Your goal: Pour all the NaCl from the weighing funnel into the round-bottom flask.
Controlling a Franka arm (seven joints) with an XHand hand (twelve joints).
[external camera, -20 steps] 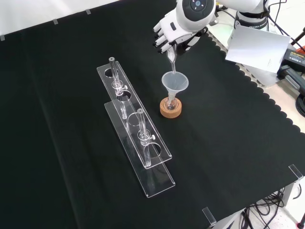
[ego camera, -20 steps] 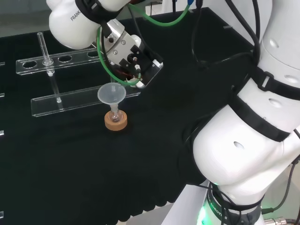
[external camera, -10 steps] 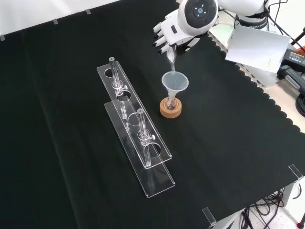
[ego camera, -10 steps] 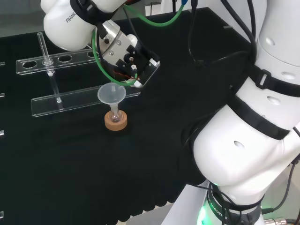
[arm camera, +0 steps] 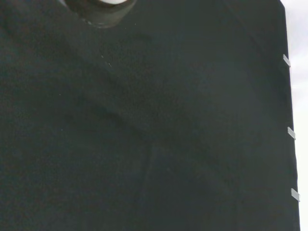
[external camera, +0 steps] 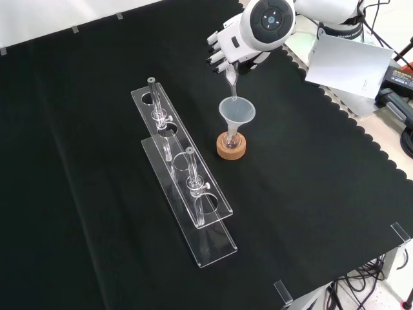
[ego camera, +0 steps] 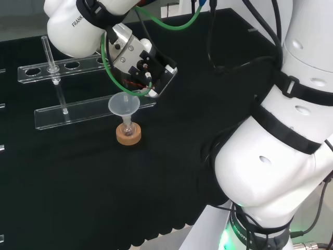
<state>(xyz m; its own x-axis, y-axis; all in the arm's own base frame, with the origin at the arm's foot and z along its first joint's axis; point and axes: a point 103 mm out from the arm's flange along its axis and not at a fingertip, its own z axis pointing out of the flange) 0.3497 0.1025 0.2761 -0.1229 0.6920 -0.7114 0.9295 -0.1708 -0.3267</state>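
A small round-bottom flask (external camera: 231,139) sits on a cork ring (external camera: 231,149) (ego camera: 128,136) with a clear plastic funnel (external camera: 237,111) (ego camera: 123,105) in its neck. My hand (external camera: 231,46) (ego camera: 139,65) hangs just above and behind the funnel, fingers curled round a thin clear weighing funnel (external camera: 232,81). The weighing funnel is tilted steeply, its narrow tip pointing down into the plastic funnel's mouth. I cannot see any powder in it. In the wrist view a blurred part of the hand (arm camera: 101,6) shows over bare black cloth.
A long clear two-tier rack lies to the left of the flask in the front view, its two plates joined by two upright rods. A white sheet (external camera: 348,61) lies beyond the cloth's scalloped edge at the front view's upper right.
The hand and the arm's link have barely moved, with the weighing funnel still held over the plastic funnel. Flask and rack stay put.
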